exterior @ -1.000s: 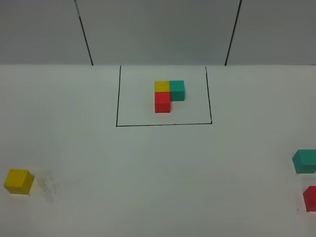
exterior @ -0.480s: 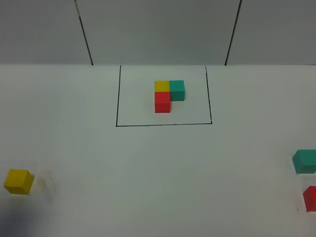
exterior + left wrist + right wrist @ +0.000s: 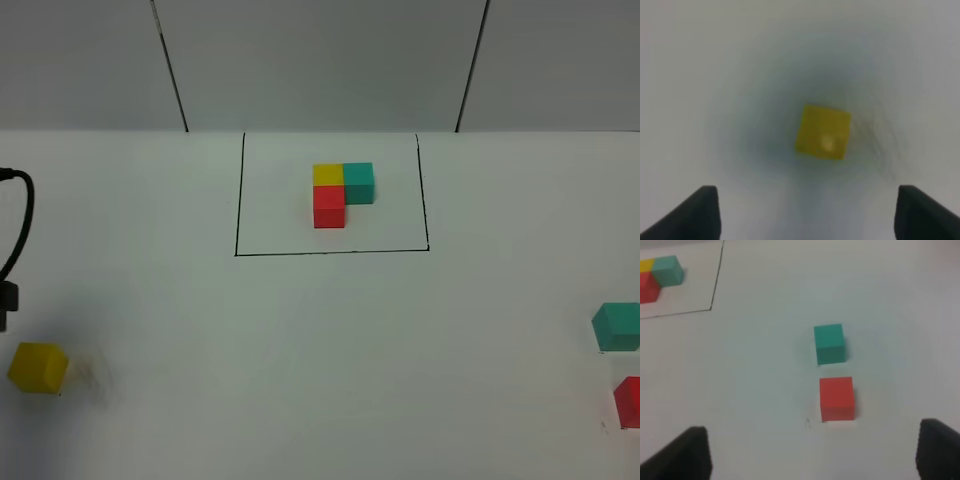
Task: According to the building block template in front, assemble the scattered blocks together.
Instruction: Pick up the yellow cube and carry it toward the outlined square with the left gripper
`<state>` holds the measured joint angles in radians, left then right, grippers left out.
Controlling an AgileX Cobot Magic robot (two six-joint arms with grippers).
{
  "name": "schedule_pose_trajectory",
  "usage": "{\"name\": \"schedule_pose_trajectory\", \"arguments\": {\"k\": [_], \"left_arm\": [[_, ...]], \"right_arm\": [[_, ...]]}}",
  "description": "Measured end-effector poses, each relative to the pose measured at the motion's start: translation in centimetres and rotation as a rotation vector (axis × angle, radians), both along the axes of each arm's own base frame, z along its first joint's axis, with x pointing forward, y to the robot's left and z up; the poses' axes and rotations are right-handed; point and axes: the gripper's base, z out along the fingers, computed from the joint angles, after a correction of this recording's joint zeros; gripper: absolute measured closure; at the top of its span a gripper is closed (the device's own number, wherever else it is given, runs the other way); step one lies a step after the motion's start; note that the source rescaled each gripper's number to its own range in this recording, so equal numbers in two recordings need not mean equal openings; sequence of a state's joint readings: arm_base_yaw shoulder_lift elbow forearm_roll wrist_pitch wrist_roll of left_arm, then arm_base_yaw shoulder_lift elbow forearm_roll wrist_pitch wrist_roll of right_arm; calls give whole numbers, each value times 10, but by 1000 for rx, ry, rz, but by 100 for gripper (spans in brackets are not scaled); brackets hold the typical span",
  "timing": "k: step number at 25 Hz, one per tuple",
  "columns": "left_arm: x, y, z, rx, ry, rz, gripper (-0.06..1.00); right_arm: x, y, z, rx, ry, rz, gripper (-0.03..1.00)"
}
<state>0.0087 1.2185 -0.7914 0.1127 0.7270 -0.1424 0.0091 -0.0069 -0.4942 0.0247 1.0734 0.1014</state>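
Observation:
The building block template [image 3: 343, 194] is a yellow, teal and red L of cubes inside a black drawn rectangle at the back middle, also seen in the right wrist view [image 3: 657, 276]. The scattered yellow cube [image 3: 38, 367] lies at the front left. In the left wrist view my left gripper [image 3: 807, 214] hangs open above this yellow cube [image 3: 823, 132], apart from it. The teal cube [image 3: 617, 327] and red cube [image 3: 629, 402] sit at the right edge. My right gripper [image 3: 812, 454] is open, short of the red cube [image 3: 837, 398] and teal cube [image 3: 829, 343].
A black cable [image 3: 22, 215] and a dark part of the left arm [image 3: 5, 303] show at the left edge of the high view. The white table [image 3: 320, 350] meets a grey panelled wall [image 3: 320, 60] at the back.
The left arm's cable and a dark part have come into the high view at the left edge. No block has moved.

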Motion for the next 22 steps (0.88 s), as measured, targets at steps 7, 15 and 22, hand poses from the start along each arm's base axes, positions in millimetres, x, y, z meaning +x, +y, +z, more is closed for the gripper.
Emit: {"name": "schedule_pose_trajectory", "arguments": {"k": [7, 15, 22], "left_arm": [[22, 0, -32, 2, 88, -24, 38], [36, -1, -61, -2, 176, -30, 38], [44, -1, -79, -5, 206, -34, 38]], "right_arm": [[0, 0, 0, 0, 0, 0, 20], [0, 0, 0, 0, 0, 0, 20], [0, 0, 0, 0, 0, 0, 20]]}}
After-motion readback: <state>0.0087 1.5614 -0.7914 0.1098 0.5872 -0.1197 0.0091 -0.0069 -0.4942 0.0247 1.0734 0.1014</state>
